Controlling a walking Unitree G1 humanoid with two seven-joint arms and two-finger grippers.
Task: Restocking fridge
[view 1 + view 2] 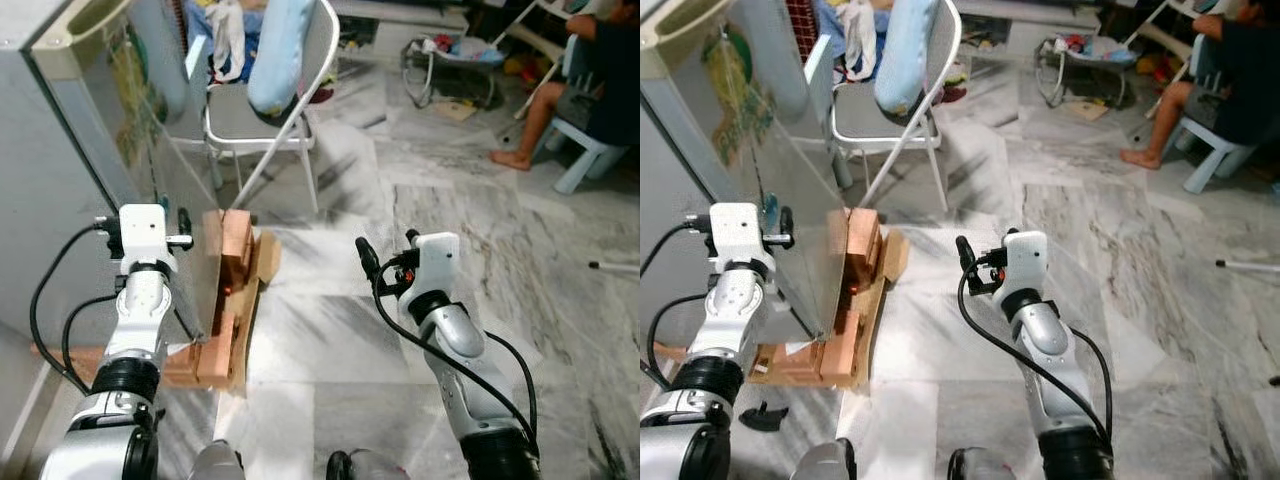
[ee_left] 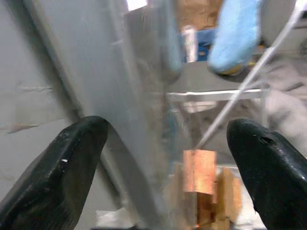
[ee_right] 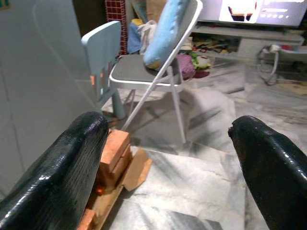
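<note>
Robot's parked right at the fridge (image 1: 70, 180), which sits propped on bricks (image 1: 235, 250) off the floor. Left claw (image 2: 163, 158) is spread wide at the door edge, probably to pull it. Right claw (image 3: 168, 148) gapes empty too, no groceries around.

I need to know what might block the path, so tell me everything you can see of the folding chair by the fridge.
The folding chair has a thin, pale metal tube frame, a flat grey seat and crossed legs. It stands upright and unfolded on the marble floor, just beyond the fridge and the wooden blocks at its base. A light blue cushion leans against its backrest, resting on the seat. A small pale blue chair stands close beside it; whether they touch is unclear.
</note>
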